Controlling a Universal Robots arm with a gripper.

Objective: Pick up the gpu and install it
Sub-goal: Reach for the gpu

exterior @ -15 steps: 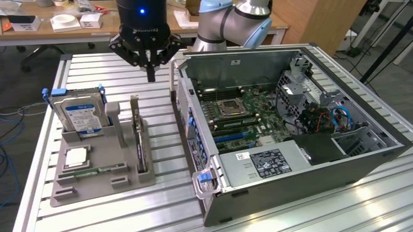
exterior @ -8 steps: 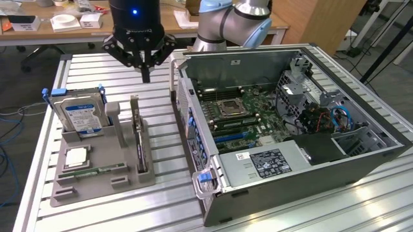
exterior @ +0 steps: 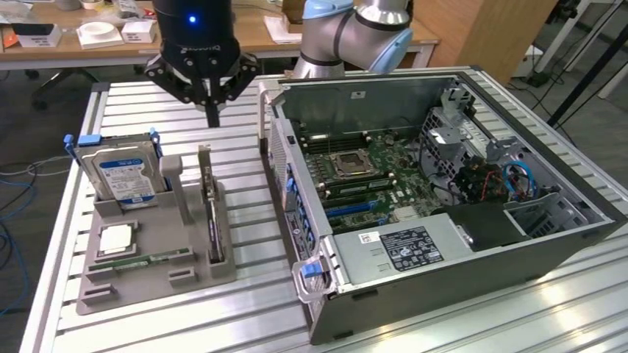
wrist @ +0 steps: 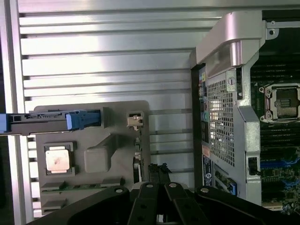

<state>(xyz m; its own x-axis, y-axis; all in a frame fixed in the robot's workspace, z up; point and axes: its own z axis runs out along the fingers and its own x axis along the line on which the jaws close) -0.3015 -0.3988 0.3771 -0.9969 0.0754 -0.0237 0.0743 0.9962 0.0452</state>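
The gripper (exterior: 213,116) is seen at the exterior view's upper left, fingers pressed together on nothing, above the slatted aluminium table (exterior: 471,323). The gpu (exterior: 209,213) is stood on edge in a slot of the grey holder (exterior: 137,290) at the lower left, just beside the hard drive (exterior: 123,176). The open computer case (exterior: 481,276) is set at the right. A wooden desk (exterior: 59,53) bearing white boxes (exterior: 101,33) is seen behind the table.

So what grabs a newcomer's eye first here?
The open grey metal computer case with its green motherboard, at the exterior view's right. Beside it, a grey plastic holder carries the blue-labelled silver hard drive and the thin upright gpu, with the black pincer shut above them.
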